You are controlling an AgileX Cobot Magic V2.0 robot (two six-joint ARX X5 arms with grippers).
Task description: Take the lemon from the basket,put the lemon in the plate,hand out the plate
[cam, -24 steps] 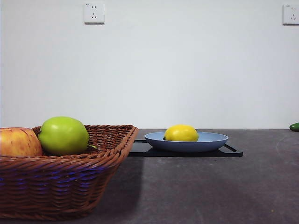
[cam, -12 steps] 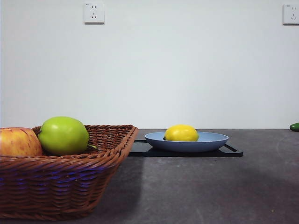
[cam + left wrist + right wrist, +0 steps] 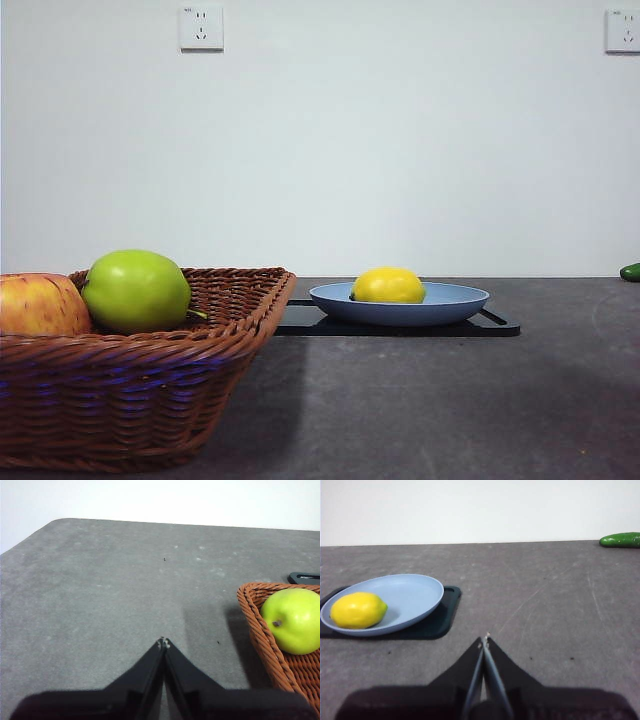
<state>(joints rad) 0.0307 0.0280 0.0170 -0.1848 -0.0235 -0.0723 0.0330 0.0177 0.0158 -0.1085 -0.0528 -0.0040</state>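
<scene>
Yellow lemon [image 3: 358,610] lies in the pale blue plate [image 3: 415,592], on a black tray [image 3: 442,615], ahead and to one side of the right gripper [image 3: 484,639], jaws pressed together, well apart. Left gripper [image 3: 163,641], jaws closed, over bare table [image 3: 100,595]; wicker basket [image 3: 255,625] with green apple [image 3: 292,620] beside it.

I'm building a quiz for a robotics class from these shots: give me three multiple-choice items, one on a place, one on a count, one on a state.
1. Where is the lemon?
A in the basket
B on the plate
C on the bare table

2. How many fruits lie in the basket?
A one
B two
C three

3. How does the right claw stand?
A shut, empty
B open
C shut on the plate

Answers: 1 B, it lies on the plate. 2 B, the green apple and the red-yellow apple. 3 A, its jaws meet over bare table.
</scene>
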